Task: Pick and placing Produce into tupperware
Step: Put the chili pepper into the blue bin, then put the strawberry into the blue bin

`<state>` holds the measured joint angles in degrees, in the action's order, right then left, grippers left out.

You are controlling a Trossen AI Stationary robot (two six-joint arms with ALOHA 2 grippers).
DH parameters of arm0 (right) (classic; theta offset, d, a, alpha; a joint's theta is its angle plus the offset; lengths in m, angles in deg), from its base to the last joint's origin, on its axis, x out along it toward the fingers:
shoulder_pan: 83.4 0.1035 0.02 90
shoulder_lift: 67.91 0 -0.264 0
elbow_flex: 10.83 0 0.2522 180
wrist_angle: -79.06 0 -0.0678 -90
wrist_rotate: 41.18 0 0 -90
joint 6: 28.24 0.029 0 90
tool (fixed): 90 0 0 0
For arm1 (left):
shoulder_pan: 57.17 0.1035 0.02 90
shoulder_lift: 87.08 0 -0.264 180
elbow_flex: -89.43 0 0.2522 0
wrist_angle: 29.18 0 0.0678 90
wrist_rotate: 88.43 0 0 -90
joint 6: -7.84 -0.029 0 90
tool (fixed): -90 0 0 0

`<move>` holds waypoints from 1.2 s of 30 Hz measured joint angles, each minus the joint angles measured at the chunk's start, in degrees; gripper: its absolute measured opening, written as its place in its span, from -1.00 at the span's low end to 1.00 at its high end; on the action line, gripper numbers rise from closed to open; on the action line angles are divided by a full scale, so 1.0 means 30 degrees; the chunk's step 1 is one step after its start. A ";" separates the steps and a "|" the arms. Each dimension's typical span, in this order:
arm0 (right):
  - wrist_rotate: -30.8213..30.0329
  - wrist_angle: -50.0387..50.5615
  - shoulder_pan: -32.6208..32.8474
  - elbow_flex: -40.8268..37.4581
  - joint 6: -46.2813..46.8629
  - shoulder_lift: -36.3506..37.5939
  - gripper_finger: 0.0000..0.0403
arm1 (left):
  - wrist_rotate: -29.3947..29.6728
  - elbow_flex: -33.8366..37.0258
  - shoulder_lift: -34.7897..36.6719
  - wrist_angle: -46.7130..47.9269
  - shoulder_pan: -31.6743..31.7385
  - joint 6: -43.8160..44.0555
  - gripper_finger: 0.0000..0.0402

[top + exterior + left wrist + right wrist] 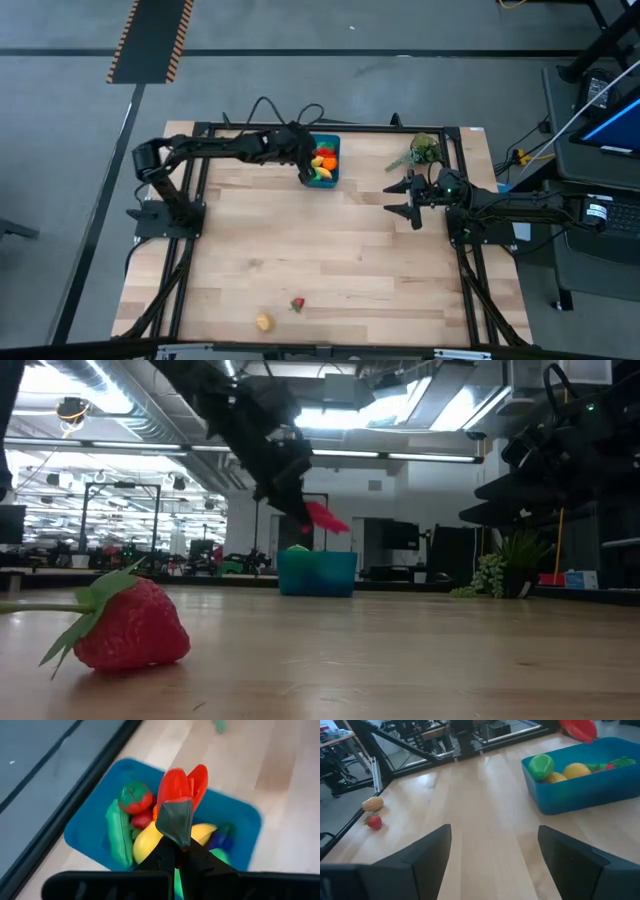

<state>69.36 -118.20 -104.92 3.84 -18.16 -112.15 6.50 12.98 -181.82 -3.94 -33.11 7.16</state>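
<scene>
My left gripper (305, 168) hangs over the near left part of the teal tupperware (326, 163) at the table's far middle, shut on a red toy pepper (181, 785). In the low view the pepper (326, 517) hovers above the tub (317, 573). Inside lie a red tomato (135, 797), a green cucumber (119, 832), a yellow fruit (149, 841) and other produce. A strawberry (297, 304) and a tan piece (263, 321) lie on the table near its front edge. My right gripper (407, 196) stands open at the right, holding nothing. My left gripper pinches the pepper by its grey-green stem end (175, 820) between its two fingertips. The fingers slant down from the table's left side. The red body sticks out beyond the fingertips, lifted clear above the produce in the tub.
A leafy green sprig (421, 151) lies at the far right, just behind my right gripper. The black frame rail (330, 127) runs right behind the tub. Bare wood spreads across the table's middle (320, 250).
</scene>
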 joint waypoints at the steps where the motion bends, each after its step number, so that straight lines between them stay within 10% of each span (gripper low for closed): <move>1: -0.0033 -0.0016 -0.0003 0.0000 0.0000 0.0006 0.48 | -0.0008 -0.0302 -0.0430 0.0329 0.0138 -0.0273 -1.00; 18: -0.0050 -0.0160 0.0000 0.0004 -0.0029 0.0002 0.48 | -0.1421 -0.5345 -0.5127 0.5209 0.1101 -0.2988 -0.99; 36: -0.0035 -0.0121 0.0000 0.0000 -0.0026 0.0002 0.48 | -0.1480 -0.5416 -0.4397 0.5215 0.0569 -0.3464 -0.59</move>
<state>69.25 -118.57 -104.92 3.84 -18.23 -112.15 2.06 -3.27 -195.02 11.71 -31.40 -3.23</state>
